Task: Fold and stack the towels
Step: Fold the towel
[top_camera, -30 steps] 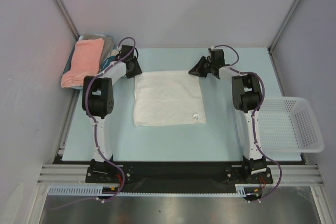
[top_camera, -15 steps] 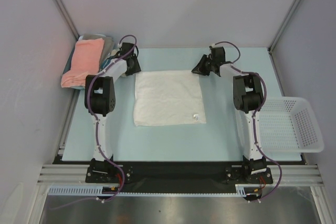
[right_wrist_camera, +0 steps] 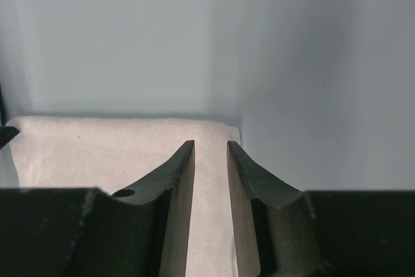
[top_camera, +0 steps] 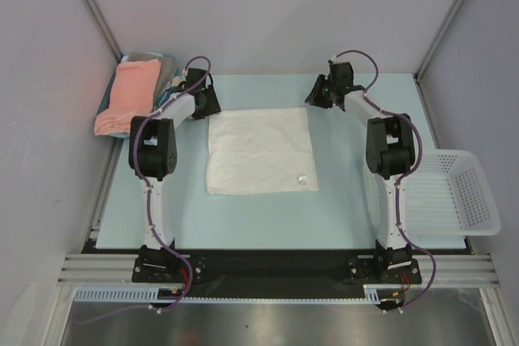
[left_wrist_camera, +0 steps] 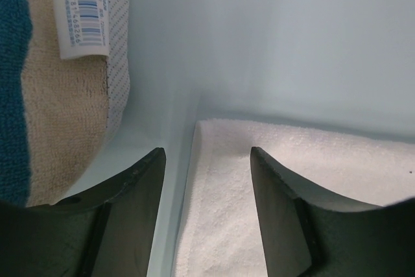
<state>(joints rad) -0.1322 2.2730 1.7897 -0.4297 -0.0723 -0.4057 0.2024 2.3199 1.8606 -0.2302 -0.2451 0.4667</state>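
A white towel (top_camera: 259, 151) lies folded flat in the middle of the table. My left gripper (top_camera: 208, 104) is open and low at its far left corner; in the left wrist view (left_wrist_camera: 207, 150) the towel's edge (left_wrist_camera: 292, 160) lies between the two fingers. My right gripper (top_camera: 315, 97) is open by a narrow gap, just off the far right corner. The right wrist view (right_wrist_camera: 211, 142) shows the towel (right_wrist_camera: 97, 147) below the fingers. A salmon-pink towel (top_camera: 130, 95) lies folded on a pile at the far left, with grey and blue cloth edges (top_camera: 162, 64) under it.
A white mesh basket (top_camera: 446, 192) hangs over the table's right edge. In the left wrist view teal cloth (left_wrist_camera: 10, 63) and beige cloth (left_wrist_camera: 58, 115) with a barcode label (left_wrist_camera: 81, 12) lie close to the left finger. Walls enclose the back and sides.
My right gripper has drawn back from the towel's far right corner, up and toward the back wall. My left gripper has stayed at the far left corner. The towel has not moved.
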